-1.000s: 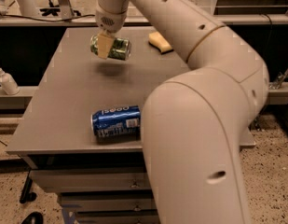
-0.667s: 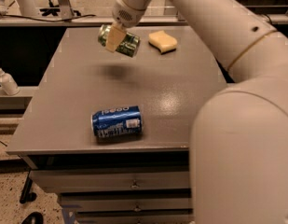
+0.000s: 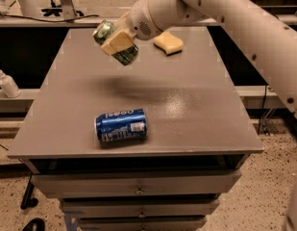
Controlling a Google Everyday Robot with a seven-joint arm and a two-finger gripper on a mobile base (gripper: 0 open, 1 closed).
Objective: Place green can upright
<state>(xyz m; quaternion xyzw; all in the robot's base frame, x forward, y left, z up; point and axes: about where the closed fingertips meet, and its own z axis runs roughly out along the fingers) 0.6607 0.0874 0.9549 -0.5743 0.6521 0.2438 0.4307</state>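
Observation:
The green can (image 3: 115, 43) is held in the air above the far left part of the grey table (image 3: 186, 109), tilted, its silver end pointing up and left. My gripper (image 3: 117, 41) is shut on the green can, with a pale finger pad across its side. The arm reaches in from the upper right. The can's shadow falls on the tabletop below it.
A blue can with white lettering (image 3: 121, 125) lies on its side near the table's front edge. A yellow sponge (image 3: 168, 43) lies at the back of the table. A white bottle (image 3: 6, 83) stands on a ledge at the left. Drawers sit below the tabletop.
The arm has swung to the right and out of the foreground. The green can stays held above the far left of the table, tilted more.

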